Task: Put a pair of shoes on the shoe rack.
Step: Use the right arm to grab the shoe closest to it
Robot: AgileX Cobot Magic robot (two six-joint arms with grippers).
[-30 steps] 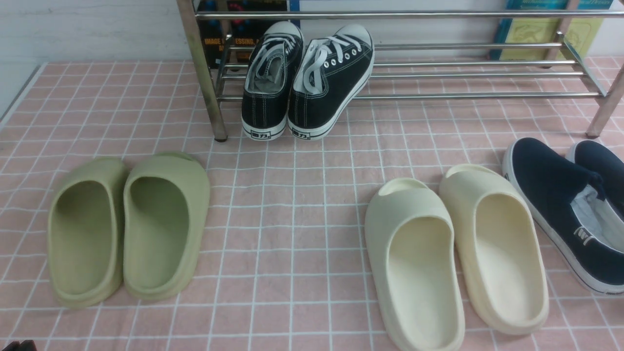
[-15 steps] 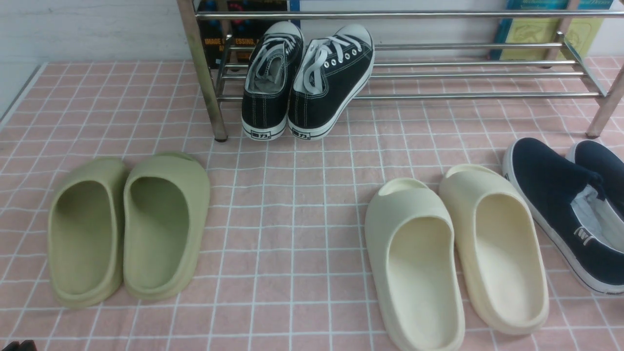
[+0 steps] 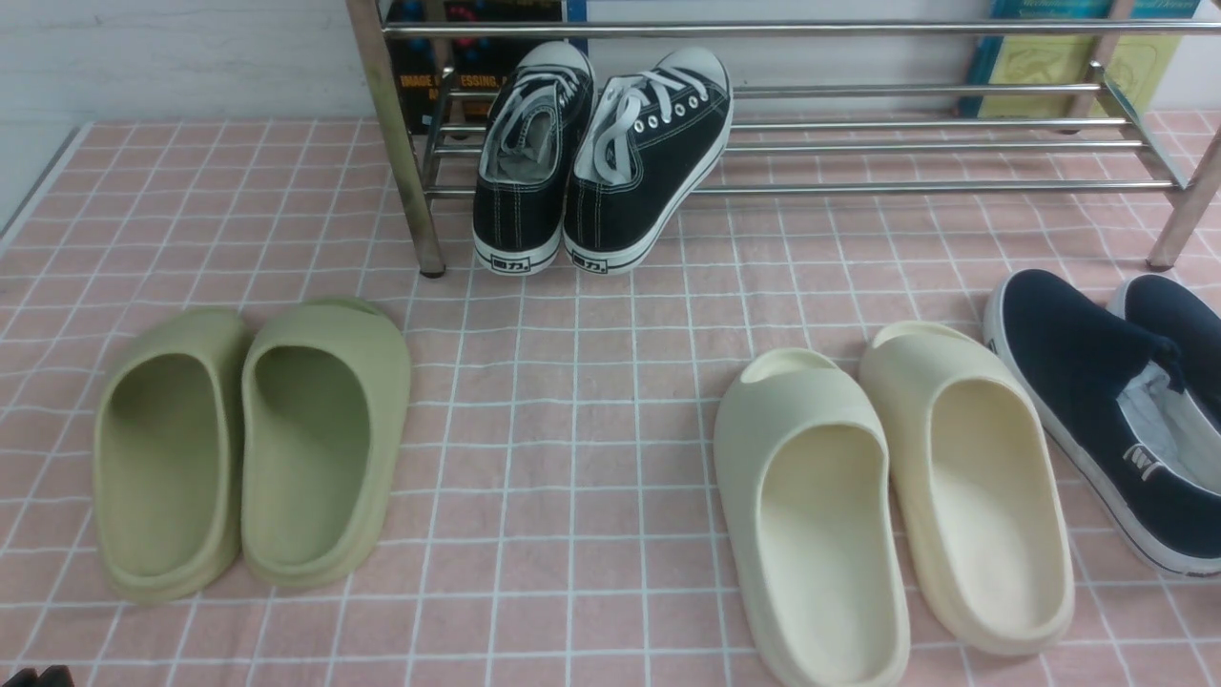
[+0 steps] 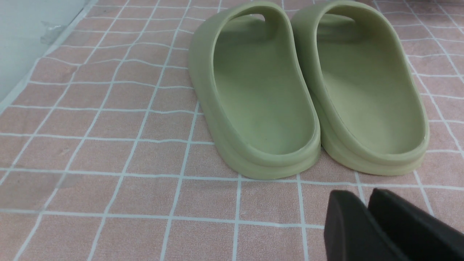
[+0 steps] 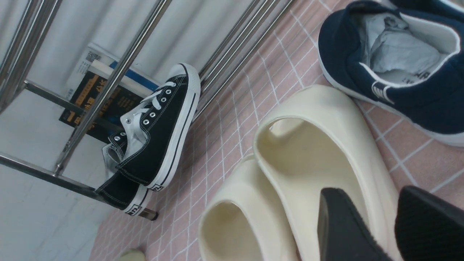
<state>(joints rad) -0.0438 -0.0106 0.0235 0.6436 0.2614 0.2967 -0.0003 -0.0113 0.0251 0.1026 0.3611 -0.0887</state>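
The two navy slip-on shoes (image 3: 1078,382) (image 3: 1178,329) lie side by side on the pink checked cloth at the far right, in front of the shoe rack (image 3: 906,186). One of them shows in the right wrist view (image 5: 409,98), with crumpled paper inside. My right gripper (image 5: 371,192) is open; its fingers are in the air, short of the cream slides and the navy shoe. It is out of the front view. My left gripper (image 4: 362,194) is part open and empty, low over the cloth just behind the green slides (image 4: 308,90).
Black lace-up sneakers (image 3: 601,153) lean on the rack's left end by its leg (image 3: 401,153). Green slides (image 3: 253,448) lie front left, cream slides (image 3: 887,496) front right beside the navy shoes. Books stand behind the rack. The cloth's left edge (image 3: 38,191) meets a wall.
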